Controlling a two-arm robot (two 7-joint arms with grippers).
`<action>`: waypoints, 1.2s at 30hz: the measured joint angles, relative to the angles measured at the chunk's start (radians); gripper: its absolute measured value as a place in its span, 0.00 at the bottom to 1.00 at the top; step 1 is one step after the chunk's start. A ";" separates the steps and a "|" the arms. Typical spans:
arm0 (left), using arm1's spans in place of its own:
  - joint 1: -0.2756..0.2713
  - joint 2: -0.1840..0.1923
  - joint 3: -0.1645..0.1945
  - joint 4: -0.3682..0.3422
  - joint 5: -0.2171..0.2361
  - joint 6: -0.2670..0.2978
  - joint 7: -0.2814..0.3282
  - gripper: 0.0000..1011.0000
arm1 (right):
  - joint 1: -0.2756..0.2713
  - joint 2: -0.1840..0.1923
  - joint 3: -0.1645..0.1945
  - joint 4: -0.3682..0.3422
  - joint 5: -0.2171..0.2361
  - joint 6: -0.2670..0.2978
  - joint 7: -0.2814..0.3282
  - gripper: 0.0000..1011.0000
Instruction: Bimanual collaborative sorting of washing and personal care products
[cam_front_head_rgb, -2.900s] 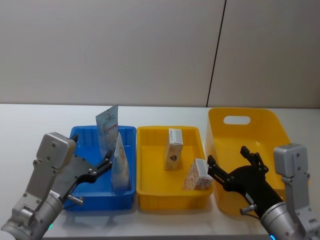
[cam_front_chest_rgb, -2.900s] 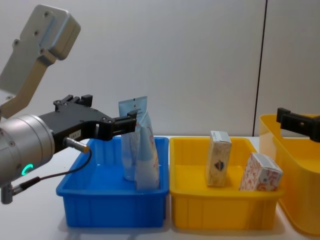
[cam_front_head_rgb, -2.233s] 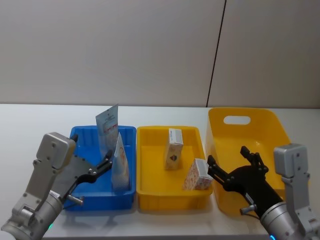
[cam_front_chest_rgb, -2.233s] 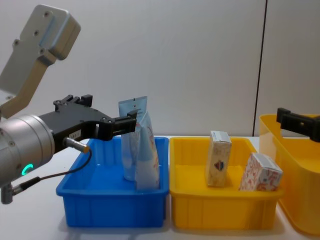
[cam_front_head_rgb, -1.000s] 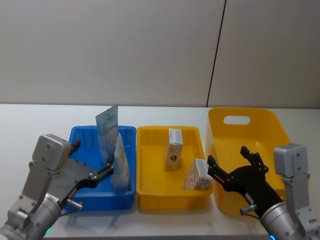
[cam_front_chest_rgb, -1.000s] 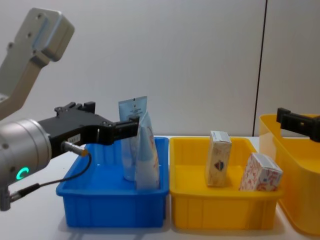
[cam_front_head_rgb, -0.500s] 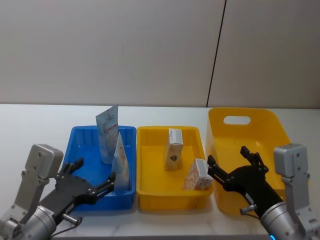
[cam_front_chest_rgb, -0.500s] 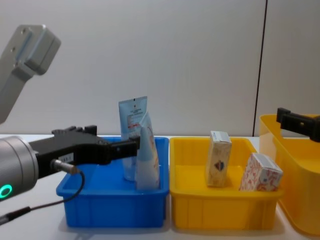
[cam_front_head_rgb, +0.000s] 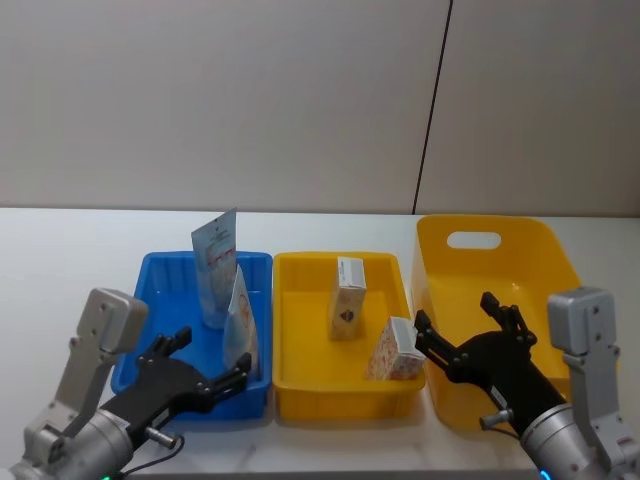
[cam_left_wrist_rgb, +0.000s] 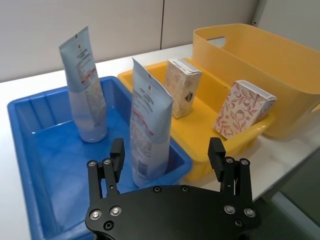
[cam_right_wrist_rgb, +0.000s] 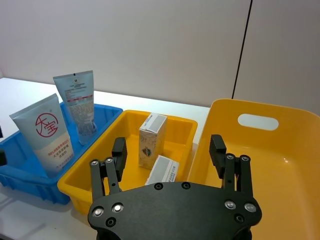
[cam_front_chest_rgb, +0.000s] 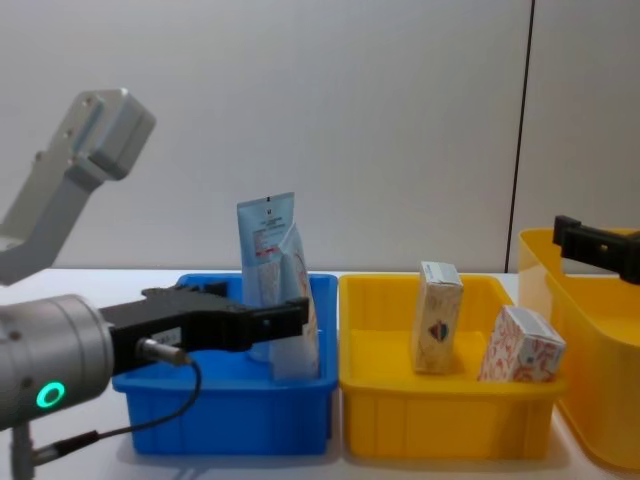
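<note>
Hovering at lower left with left pincer (cam_front_head_rgb: 210, 357) gaping, just before tubes (cam_front_head_rgb: 216, 266) standing in blue tray (cam_front_head_rgb: 190, 258); holding right pincer (cam_front_head_rgb: 455, 312) spread at lower right, near cartons (cam_front_head_rgb: 349, 297) in yellow tray (cam_front_head_rgb: 310, 258).

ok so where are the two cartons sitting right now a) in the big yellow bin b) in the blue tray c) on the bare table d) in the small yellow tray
d: the cream carton and the red-printed carton both sit inside the small yellow tray, between the blue tray and the big yellow bin.
</note>
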 joint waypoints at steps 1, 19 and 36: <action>-0.004 -0.004 0.001 0.006 -0.002 0.001 -0.004 0.99 | 0.000 0.000 0.000 0.000 0.000 0.000 0.000 0.99; -0.123 -0.104 0.007 0.200 -0.028 -0.020 -0.068 0.99 | 0.000 0.000 0.000 0.000 0.000 0.000 0.000 0.99; -0.228 -0.172 0.019 0.391 -0.019 -0.039 -0.111 0.99 | 0.000 0.000 0.000 0.000 0.000 0.000 0.000 0.99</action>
